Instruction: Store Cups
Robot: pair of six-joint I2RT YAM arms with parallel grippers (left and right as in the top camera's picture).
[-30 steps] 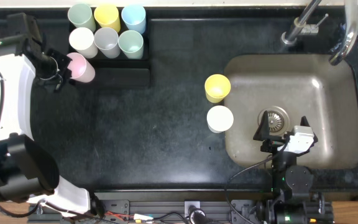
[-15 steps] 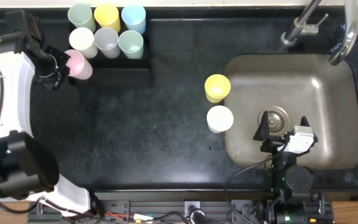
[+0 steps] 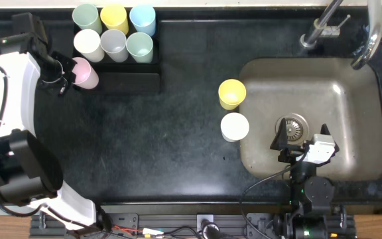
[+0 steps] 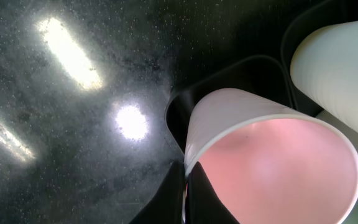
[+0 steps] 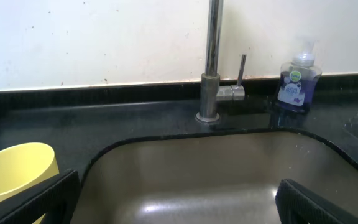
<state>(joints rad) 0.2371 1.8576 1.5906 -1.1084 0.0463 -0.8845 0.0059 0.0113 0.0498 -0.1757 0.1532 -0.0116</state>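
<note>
Pink cup (image 3: pixel 86 73) tilted at a corner of the black rack (image 3: pixel 138 83), rim clamped in left claw (image 3: pixel 69 72).

Pink cup (image 3: pixel 85 72) tilted at rack (image 3: pixel 138 81); yellow cup (image 3: pixel 231 93), white cup (image 3: pixel 235 126) beside sink (image 3: pixel 350 86).

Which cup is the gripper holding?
The pink cup, tilted in the left gripper; the others stand free in the rack or beside the sink.

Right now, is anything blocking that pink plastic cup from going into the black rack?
Nothing visible does. The left gripper holds the pink plastic cup tilted at the black cup rack, whose front-row compartments look empty. The nearest white cup stands in the row behind, off its path.
</note>
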